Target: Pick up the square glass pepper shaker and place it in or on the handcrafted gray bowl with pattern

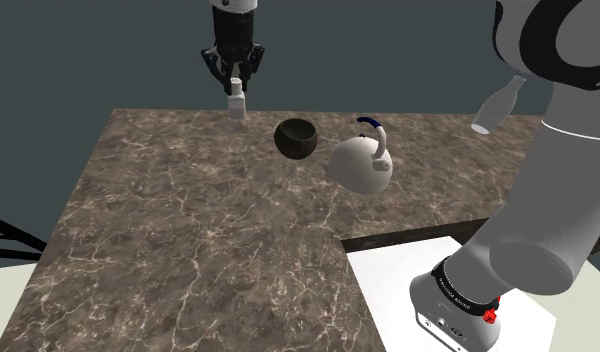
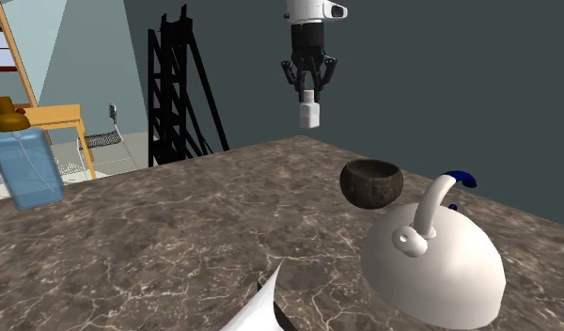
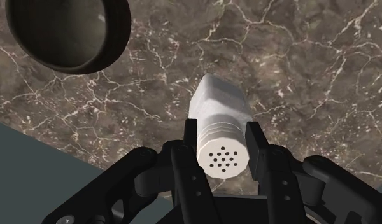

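As the shoulder view shows, the tool [image 1: 235, 84] grasps the white pepper shaker [image 1: 235, 101] by its cap, lifted above the marbled tabletop [image 1: 188, 230], to the dark bowl's [image 1: 297, 137] left in that view. From the second exterior view the shaker hangs upright, higher than the bowl and apart from it. At the wrist, both fingers [image 3: 190, 143] press the holed cap; the bowl lies nearby.

Clasped between fingers [image 3: 257, 151]: white shaker [image 3: 219, 114], perforated cap toward camera; dark bowl [image 3: 69, 32] on marbled counter [image 3: 304, 63].
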